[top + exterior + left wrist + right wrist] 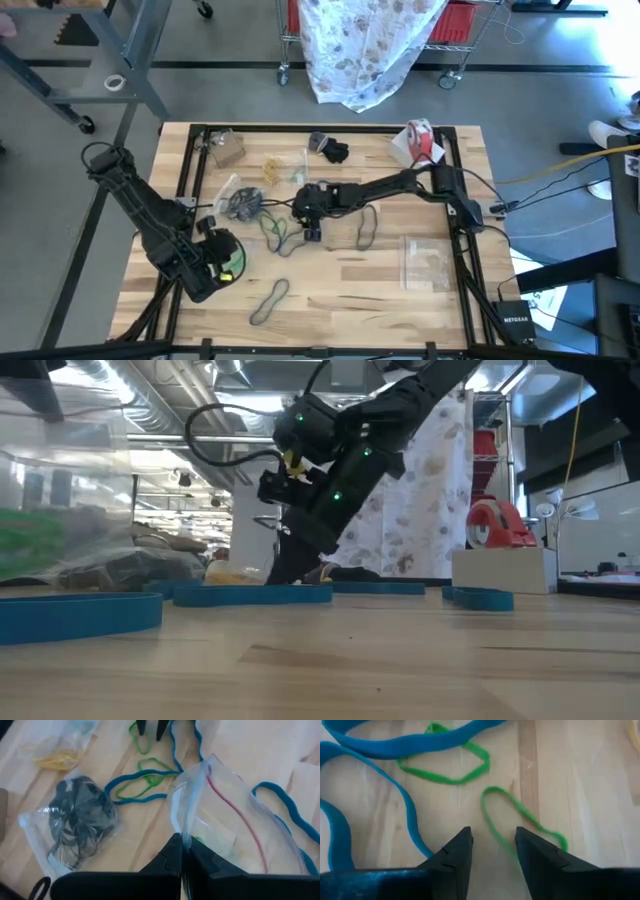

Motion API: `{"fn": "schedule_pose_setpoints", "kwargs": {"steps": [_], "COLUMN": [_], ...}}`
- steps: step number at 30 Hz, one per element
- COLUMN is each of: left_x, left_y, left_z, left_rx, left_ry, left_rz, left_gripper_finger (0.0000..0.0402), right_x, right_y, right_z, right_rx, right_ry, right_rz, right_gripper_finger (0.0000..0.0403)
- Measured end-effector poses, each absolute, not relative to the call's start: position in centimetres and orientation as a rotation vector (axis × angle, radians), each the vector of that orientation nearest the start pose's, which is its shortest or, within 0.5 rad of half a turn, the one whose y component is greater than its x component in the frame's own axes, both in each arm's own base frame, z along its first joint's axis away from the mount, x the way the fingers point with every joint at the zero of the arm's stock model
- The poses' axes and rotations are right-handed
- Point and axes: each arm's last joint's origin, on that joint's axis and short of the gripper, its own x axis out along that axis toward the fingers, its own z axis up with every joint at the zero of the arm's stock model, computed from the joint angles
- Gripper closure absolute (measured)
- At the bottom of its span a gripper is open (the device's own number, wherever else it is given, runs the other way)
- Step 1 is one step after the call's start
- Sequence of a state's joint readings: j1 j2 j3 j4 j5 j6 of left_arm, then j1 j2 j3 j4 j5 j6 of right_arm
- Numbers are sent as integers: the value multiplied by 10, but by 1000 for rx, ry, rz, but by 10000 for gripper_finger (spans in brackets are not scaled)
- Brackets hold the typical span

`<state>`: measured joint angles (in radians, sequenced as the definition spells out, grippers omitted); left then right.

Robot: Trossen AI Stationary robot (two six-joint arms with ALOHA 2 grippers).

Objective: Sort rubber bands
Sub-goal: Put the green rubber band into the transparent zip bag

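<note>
Right wrist view is showing the right pincer hanging open over a thin green rubber band lying limp on the worktop; left wrist view alone is showing the left pincer clamping a clear bag

- Right gripper low over pale wooden tabletop, dark fingers parted.
- Green rubber band, one end lying between the fingertips.
- Second green loop farther off.
- Blue bands curving alongside.
</note>
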<state>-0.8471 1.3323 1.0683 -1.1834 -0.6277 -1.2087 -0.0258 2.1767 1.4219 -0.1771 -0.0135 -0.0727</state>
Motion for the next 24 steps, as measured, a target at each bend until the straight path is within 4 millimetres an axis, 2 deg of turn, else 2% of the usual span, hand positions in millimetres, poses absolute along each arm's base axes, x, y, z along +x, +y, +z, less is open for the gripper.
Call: {"fn": "schedule_pose_setpoints", "kwargs": {"steps": [4, 10, 13, 15, 18, 21, 24], "left_x": [161, 165, 166, 167, 167, 167, 167], "left_y": [-156, -160, -163, -163, -163, -163, -163], "left_z": [264, 265, 265, 266, 266, 265, 265], "left_rx": [-161, -213, -240, -248, -248, -269, -283], "left_ry": [926, 895, 879, 874, 875, 870, 863], "left_rz": [443, 418, 404, 399, 400, 412, 422], "left_gripper_finger": [402, 402, 402, 402, 402, 402, 402], "right_x": [449, 449, 450, 450, 448, 449, 448], "right_y": [-13, -16, -17, -11, 3, 24, 54], "right_z": [113, 111, 113, 119, 138, 179, 212], "right_rx": [-61, -85, -75, -72, -107, -137, -151], "right_ry": [940, 943, 945, 949, 956, 881, 796], "right_rz": [15, -29, -47, -52, -45, -21, 37], "right_gripper_finger": [292, 389, 394, 397, 400, 401, 402]}}
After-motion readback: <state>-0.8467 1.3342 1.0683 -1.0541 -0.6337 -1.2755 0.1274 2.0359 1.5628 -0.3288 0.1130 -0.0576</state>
